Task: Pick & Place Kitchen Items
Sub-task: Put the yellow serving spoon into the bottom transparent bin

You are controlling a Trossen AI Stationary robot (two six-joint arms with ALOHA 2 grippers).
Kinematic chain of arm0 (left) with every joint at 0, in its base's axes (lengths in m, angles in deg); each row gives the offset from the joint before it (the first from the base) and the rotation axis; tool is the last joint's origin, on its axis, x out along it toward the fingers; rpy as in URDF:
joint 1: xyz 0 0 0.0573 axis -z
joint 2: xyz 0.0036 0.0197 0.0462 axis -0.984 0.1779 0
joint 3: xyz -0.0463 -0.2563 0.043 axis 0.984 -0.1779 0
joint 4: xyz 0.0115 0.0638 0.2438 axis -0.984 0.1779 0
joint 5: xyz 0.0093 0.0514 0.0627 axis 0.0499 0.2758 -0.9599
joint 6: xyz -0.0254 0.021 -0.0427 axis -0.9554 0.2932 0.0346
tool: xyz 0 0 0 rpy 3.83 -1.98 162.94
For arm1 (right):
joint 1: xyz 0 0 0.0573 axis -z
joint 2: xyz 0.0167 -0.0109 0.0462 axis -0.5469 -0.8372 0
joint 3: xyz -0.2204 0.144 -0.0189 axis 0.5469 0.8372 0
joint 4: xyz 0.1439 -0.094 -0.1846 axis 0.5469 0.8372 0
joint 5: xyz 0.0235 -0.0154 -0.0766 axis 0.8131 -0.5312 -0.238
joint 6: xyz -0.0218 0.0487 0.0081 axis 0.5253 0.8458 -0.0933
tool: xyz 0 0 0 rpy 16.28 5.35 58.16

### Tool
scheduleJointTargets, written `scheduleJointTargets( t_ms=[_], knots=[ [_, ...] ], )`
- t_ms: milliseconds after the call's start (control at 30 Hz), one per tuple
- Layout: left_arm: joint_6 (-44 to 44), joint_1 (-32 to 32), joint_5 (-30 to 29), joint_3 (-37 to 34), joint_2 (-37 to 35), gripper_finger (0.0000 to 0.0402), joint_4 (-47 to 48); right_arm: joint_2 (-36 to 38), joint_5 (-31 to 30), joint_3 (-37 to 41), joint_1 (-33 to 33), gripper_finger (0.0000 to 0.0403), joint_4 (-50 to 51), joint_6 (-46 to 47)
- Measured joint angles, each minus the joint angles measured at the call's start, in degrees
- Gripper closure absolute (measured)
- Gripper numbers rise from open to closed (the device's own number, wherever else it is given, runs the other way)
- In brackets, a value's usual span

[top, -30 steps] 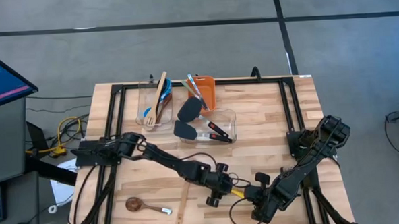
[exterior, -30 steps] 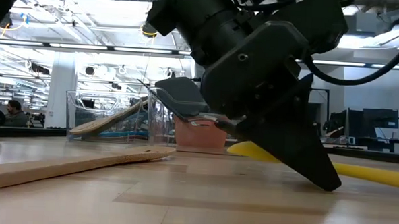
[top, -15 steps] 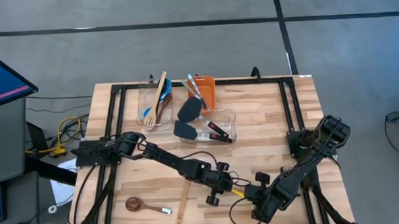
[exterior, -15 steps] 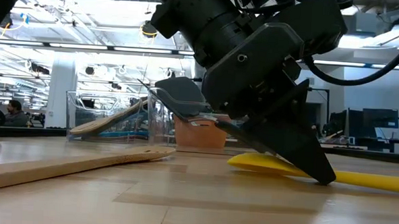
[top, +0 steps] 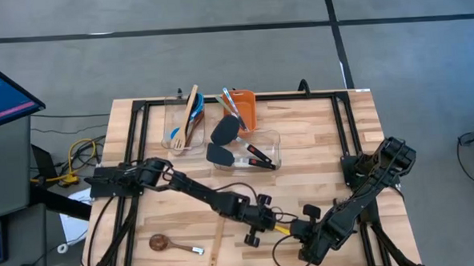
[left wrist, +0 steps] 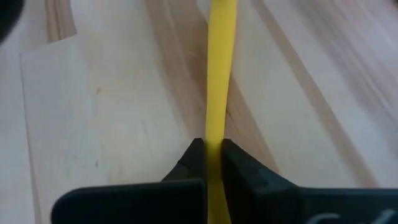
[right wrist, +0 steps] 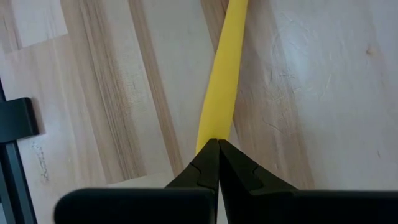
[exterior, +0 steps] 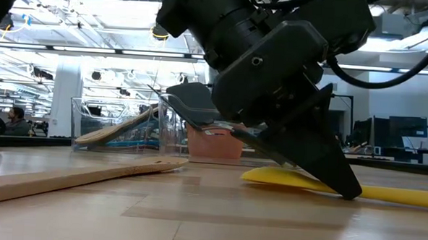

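Yellow spoon (left wrist: 217, 93), left pincer (left wrist: 213, 152) clamped, unlabelled

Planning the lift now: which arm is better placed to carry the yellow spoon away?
Left. The left gripper is shut on the yellow spoon handle. The right gripper is shut with its tips only at the handle's end, apparently gripping nothing.
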Motion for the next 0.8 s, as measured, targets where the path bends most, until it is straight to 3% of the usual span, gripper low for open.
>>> scheduleJointTargets(
  t_ms=[400, 600, 800],
  knots=[
    [0.59, 0.67, -2.02, -0.20, -2.19, 0.0401, 0.61, 0.02, 0.26, -0.88, 0.00, 0.0403, 0.31, -0.63],
    [0.61, 0.70, -2.65, -0.15, -2.32, 0.0398, 0.41, -0.22, 1.09, -4.97, 0.00, 0.0403, 0.84, -8.04],
    [0.68, 0.70, -4.16, -0.12, -2.34, 0.0400, 0.45, -0.11, 0.44, -11.58, 0.02, 0.0403, 9.75, -10.94]
  ],
)
